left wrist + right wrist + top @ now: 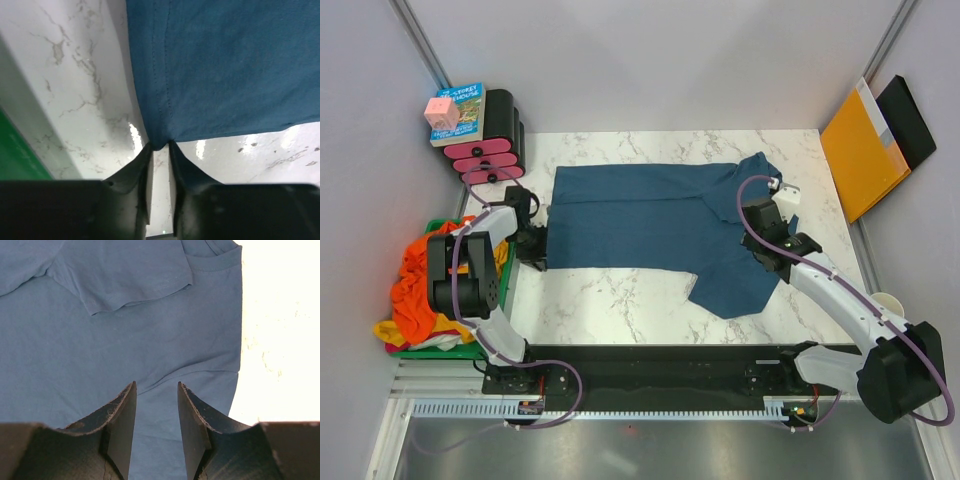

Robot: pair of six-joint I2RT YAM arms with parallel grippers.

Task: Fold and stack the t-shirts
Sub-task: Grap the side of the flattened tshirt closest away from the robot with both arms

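Left gripper pinched the teal t-shirt at its 8 o'clock corner, seemingly to lift a fold; right gripper hung spread over its 3 o'clock side, cloth flat on the table.

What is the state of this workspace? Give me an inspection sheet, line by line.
Surface: white marble-pattern table top, glossy.
Job's things: dark teal-blue cloth t-shirt spread out; crumpled orange and yellow cloth heap off the table's left edge.
Clutter: pink cube on a turquoise book, far left; orange envelope and black folder, far right.
Grippers: left tool pinches the shirt's near-left corner; right tool open above the shirt.
Cables: purple cables loop along both arms.
Surroundings: plain grey walls.
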